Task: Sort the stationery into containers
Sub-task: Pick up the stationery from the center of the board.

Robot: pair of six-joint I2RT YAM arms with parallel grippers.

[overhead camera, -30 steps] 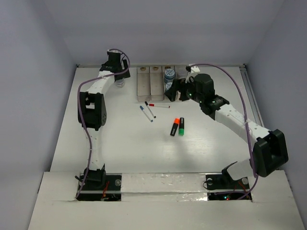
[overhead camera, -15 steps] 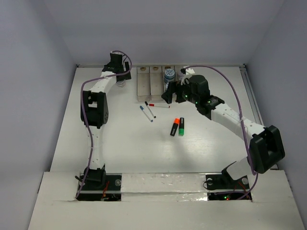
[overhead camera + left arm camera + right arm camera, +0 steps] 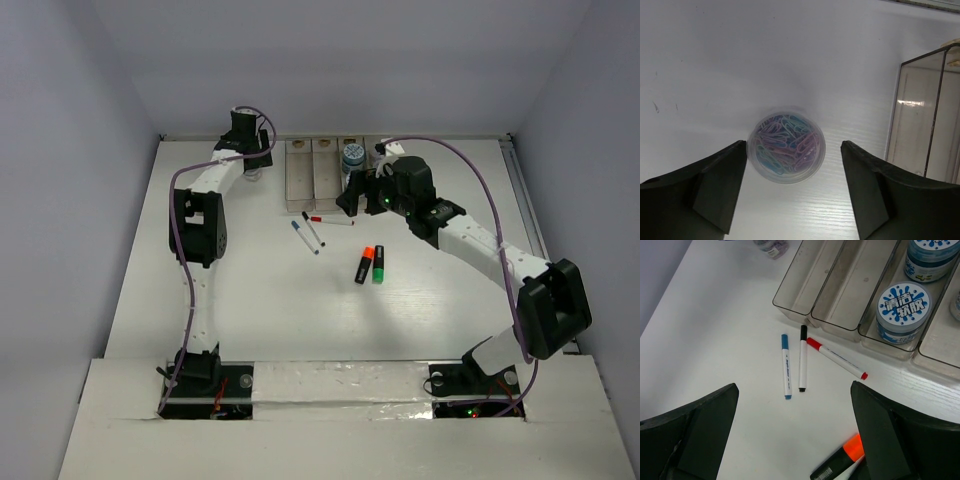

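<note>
Mid-table, nearest the bases: orange highlighter [image 3: 365, 264] and green highlighter [image 3: 379, 264] lie side by side on the table [image 3: 250, 300], outside the containers.

Just past them are three loose pens. The blue-capped pen [image 3: 785, 366] and black-capped pen [image 3: 803, 358] are roughly parallel. The red-capped pen [image 3: 836, 358] is angled, cap end close to the black cap, and lies just in front of the tray [image 3: 835, 326].

Right gripper [image 3: 794, 389]: jaws spread wide, holding nothing, hovering over the pens at the tray's near edge.

Tray is four joined clear compartments. The third from the left holds two lidded tubs [image 3: 903, 310], blue-white lids, one behind the other. The fourth is cut off at the frame edge, contents can't tell.

Far left, beside the tray: left gripper [image 3: 792, 150], jaws wide, straddling a clear tub [image 3: 786, 146] of pastel paper clips [image 3: 785, 142] standing on the table. There's a gap at the right jaw; contact at the left jaw can't tell.
</note>
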